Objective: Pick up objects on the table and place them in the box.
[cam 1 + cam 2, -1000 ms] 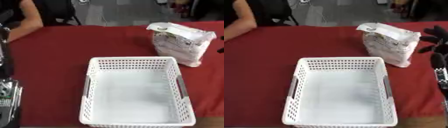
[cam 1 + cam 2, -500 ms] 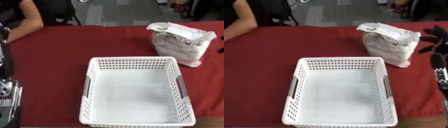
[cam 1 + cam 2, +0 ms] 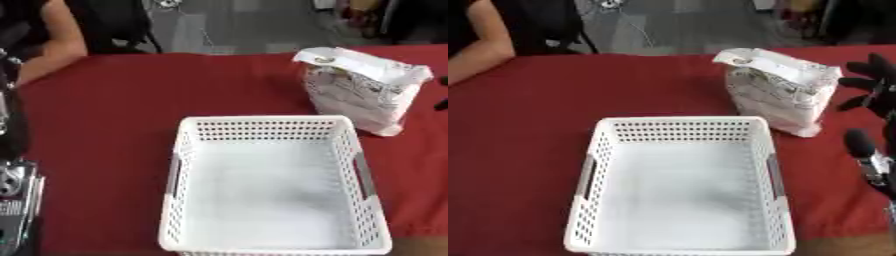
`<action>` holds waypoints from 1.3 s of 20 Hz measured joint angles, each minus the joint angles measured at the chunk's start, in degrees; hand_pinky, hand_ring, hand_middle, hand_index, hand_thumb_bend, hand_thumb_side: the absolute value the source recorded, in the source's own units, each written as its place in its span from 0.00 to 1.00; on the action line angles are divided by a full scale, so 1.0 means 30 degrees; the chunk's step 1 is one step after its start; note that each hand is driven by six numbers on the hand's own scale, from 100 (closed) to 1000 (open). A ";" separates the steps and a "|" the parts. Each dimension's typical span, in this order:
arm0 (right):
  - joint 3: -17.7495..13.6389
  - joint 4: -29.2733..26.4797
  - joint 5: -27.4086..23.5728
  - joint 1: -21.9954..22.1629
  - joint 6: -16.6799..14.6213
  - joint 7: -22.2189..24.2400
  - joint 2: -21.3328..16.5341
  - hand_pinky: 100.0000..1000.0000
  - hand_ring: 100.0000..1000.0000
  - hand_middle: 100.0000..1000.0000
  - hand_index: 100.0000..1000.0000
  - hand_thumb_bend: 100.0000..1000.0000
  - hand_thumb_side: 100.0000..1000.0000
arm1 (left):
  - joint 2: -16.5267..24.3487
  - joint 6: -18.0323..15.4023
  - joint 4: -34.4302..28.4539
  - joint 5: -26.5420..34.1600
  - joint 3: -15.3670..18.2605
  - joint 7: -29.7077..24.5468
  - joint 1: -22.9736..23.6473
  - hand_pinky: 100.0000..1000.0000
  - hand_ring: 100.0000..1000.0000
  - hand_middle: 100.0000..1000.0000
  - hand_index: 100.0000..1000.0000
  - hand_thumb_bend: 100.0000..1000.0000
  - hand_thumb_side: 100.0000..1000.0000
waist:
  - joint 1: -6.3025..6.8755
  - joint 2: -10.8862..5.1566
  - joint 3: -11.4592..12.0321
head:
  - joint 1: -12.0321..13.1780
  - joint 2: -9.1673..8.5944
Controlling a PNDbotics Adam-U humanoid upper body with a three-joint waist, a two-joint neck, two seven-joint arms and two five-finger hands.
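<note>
A white printed bag (image 3: 779, 92) stands upright on the red table (image 3: 553, 105), just beyond the far right corner of the white perforated basket (image 3: 682, 127). Nothing lies inside the basket. My right hand (image 3: 871, 89) hovers to the right of the bag, a small gap away from it. The hand is open, its black fingers spread and its thumb lower down. Only a black and silver part of my left arm (image 3: 12, 150) shows, at the left edge of the left eye view; whether it ends in the hand I cannot make out.
A person's bare arm (image 3: 54, 52) rests on the table's far left corner, away from the bag and basket. Grey floor lies beyond the table's far edge. Red cloth shows to the left of the basket.
</note>
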 measured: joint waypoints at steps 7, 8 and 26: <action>0.0482 -0.0567 -0.0706 -0.1167 0.1362 0.1371 -0.3318 0.58 0.82 0.88 1.00 0.73 0.67 | -0.0003 0.0221 0.0000 0.0158 -0.0112 -0.0223 0.0024 0.71 0.83 0.94 1.00 0.92 1.00 | -0.0098 -0.0019 0.0243 | 0.0000 -0.0012; 0.0561 -0.0569 -0.0927 -0.1316 0.1451 0.1536 -0.3735 0.58 0.82 0.88 1.00 0.73 0.67 | -0.0003 0.0251 0.0000 0.0167 -0.0121 -0.0257 0.0025 0.71 0.83 0.94 1.00 0.92 1.00 | -0.0120 -0.0028 0.0265 | -0.0001 -0.0012; 0.1769 0.1847 -0.3349 -0.3361 0.1277 0.3378 -0.6322 0.58 0.82 0.88 1.00 0.74 0.62 | -0.0005 0.0373 0.0000 0.0360 -0.0241 -0.0564 0.0156 0.71 0.83 0.94 1.00 0.92 1.00 | -0.0266 -0.0047 0.0466 | -0.2361 -0.0434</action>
